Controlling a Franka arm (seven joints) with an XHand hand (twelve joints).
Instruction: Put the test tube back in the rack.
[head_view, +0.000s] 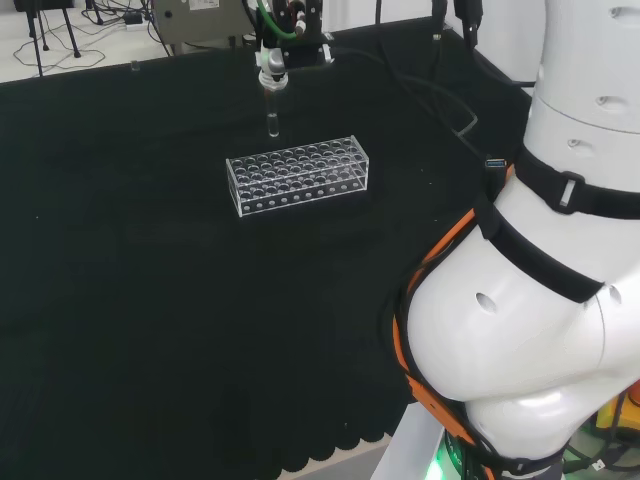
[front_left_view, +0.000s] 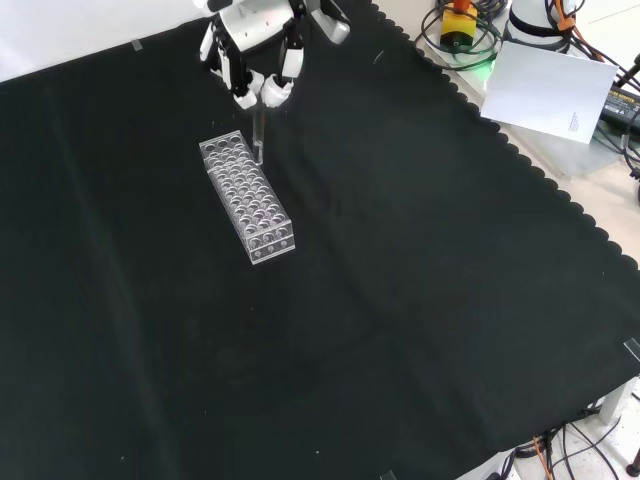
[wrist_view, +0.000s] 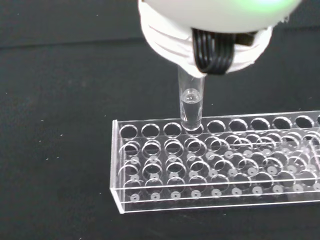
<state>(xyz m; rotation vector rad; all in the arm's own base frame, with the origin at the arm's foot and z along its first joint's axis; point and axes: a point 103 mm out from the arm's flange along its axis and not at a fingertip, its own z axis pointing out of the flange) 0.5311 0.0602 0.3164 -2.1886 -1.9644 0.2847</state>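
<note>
While my hand (front_left_view: 262, 52) hangs over the far part of the black cloth (front_left_view: 400, 300), its fingers (wrist_view: 200, 47) are pinched round the top of the test tube (wrist_view: 191, 102). I hold the tube straight up and down. Its round bottom hangs in the air clear of the rack (head_view: 298, 175), above and just beside one long edge. A little clear water shows low inside the tube in the wrist view. In the front view the rack stands on the cloth close to the top edge, left of the middle, and the tube is at its far end. Every hole I can see looks empty.
</note>
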